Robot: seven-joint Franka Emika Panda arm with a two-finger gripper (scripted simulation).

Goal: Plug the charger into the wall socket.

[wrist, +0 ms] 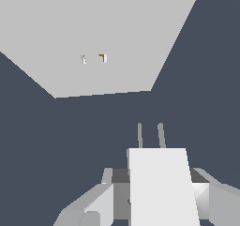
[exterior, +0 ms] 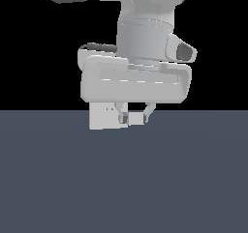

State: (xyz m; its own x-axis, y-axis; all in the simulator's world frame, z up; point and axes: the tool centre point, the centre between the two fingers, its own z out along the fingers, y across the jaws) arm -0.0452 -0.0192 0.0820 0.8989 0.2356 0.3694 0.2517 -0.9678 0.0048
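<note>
In the exterior view, the wall socket (exterior: 104, 116) stands upright at left; just right of it the gripper (exterior: 136, 118) clamps the charger (exterior: 136, 118). In the wrist view its prongs (wrist: 150, 135) point toward the socket holes (wrist: 93, 58), which lie ahead and offset sideways.

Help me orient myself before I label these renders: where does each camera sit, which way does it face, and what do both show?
Exterior view: off the arm, low, level with the floor, facing the gripper; wrist and hand fill its upper half.
Wrist view: on the wrist, looking along the fingers toward the wall socket; the fingers and the held charger show.
Shared: the charger between the fingers, the wall socket, and the dark floor.
</note>
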